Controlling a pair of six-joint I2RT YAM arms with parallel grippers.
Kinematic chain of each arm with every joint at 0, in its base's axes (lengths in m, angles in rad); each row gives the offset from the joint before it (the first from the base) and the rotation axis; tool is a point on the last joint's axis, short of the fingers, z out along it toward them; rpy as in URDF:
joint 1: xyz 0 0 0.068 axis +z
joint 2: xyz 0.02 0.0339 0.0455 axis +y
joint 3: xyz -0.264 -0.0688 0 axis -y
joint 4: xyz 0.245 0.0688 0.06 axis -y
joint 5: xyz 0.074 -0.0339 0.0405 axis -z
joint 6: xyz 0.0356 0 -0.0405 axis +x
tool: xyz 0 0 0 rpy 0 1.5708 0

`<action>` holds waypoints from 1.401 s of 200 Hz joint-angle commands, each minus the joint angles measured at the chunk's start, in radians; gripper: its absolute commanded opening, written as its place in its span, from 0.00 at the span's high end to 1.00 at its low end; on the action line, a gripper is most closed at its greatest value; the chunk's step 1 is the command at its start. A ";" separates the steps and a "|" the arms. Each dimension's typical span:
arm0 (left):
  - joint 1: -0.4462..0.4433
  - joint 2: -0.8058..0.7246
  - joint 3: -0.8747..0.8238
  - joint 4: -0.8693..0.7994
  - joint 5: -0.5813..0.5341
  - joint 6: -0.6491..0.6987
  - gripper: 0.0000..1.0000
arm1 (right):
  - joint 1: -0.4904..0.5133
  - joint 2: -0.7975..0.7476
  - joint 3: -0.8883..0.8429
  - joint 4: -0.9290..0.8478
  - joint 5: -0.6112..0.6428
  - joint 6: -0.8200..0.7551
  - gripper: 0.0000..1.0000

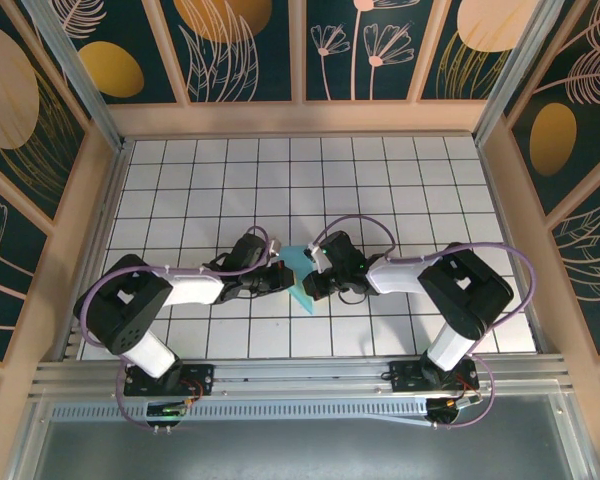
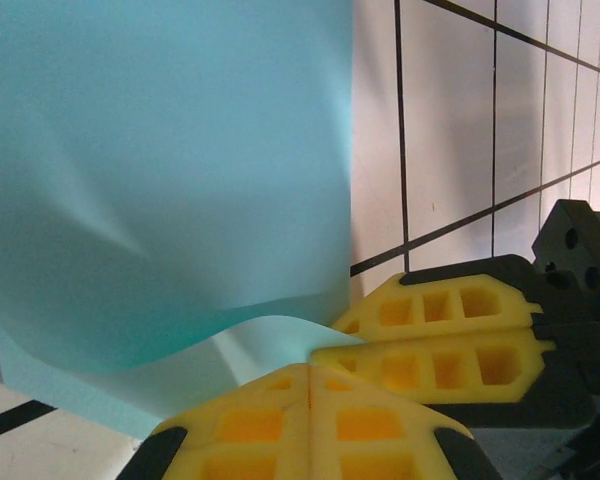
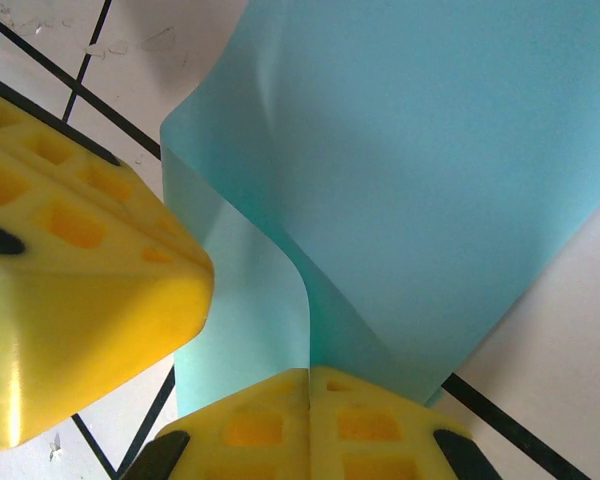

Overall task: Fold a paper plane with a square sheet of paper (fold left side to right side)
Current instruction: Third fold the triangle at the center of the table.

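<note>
Two grippers meet at the middle of the white grid table (image 1: 400,190). From above, we see the left gripper (image 1: 283,273) reaching in from the left and the right gripper (image 1: 312,280) from the right, tips just beside each other. Between them the square sheet of paper (image 1: 302,295) reads from overhead as a narrow, slanted turquoise sliver with its pointed end toward the near side. At that height we cannot make out how the jaws stand.

The wrist cameras settle it. From the left wrist, that arm's yellow fingertips are pressed together with the seam closed, and the pale lower flap of the sheet passes behind the tips: not clamped on the paper. The right arm's fingers sit just to the right, also together. From the right wrist, its own tips are likewise together, and a bend in the sheet drops straight into the seam: clamped on the paper. The left arm's fingers sit close on the left.

Paper, seen close: thin and smooth, raised off the tiles and bowed. It has one soft dimple and two layers, one curling under the other.
</note>
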 commanded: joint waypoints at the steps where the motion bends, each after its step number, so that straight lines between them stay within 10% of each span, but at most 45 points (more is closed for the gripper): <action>1: -0.005 0.019 0.016 0.018 -0.003 0.001 1.00 | 0.009 0.050 -0.010 -0.086 0.055 -0.003 1.00; 176: -0.007 0.091 -0.012 -0.033 -0.083 0.018 1.00 | 0.007 0.015 0.020 -0.109 0.066 0.012 1.00; 280: -0.007 0.090 -0.029 -0.054 -0.103 0.011 1.00 | -0.037 -0.173 0.054 -0.242 0.071 0.061 0.73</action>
